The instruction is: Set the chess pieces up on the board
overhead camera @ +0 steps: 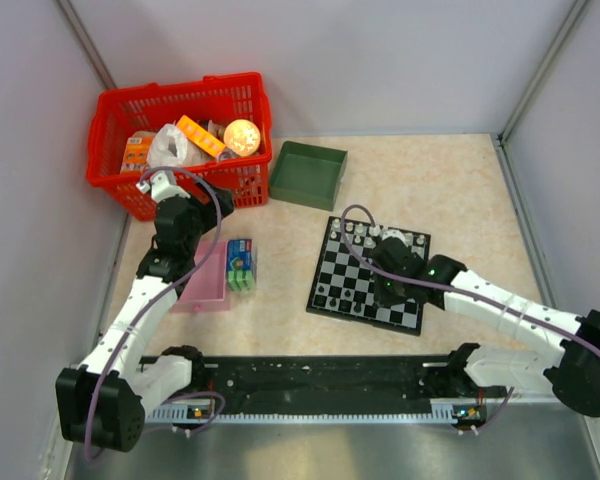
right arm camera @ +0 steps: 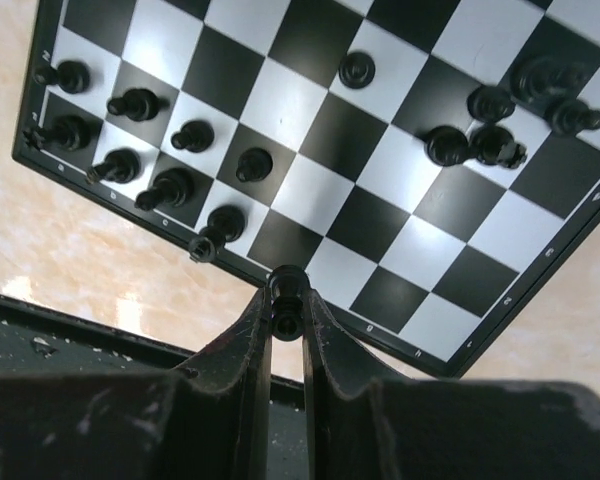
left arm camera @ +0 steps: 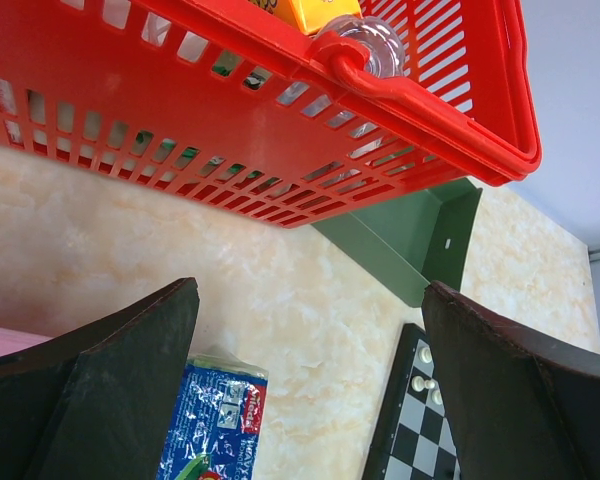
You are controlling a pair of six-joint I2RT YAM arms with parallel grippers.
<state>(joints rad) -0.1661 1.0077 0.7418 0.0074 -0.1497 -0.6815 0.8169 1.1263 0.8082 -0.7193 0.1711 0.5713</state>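
Now a black piece (right arm camera: 286, 292) is pinched in the closed right end effector (right arm camera: 286, 318) at the near edge of the board (right arm camera: 310, 120), with other black pieces (right arm camera: 130, 103) clustered toward its corners. Held only by the fingertips, it could twist or drop, and lowering it might topple neighbours. The left end effector (left arm camera: 312, 290) gapes empty beside the red basket (left arm camera: 280, 130).

A robot lab cell: plain grey panel walls (overhead camera: 380, 60) box in a tabletop (overhead camera: 450, 190), 2 robot arms (overhead camera: 145, 305) bolted to its black rail (overhead camera: 320, 375).
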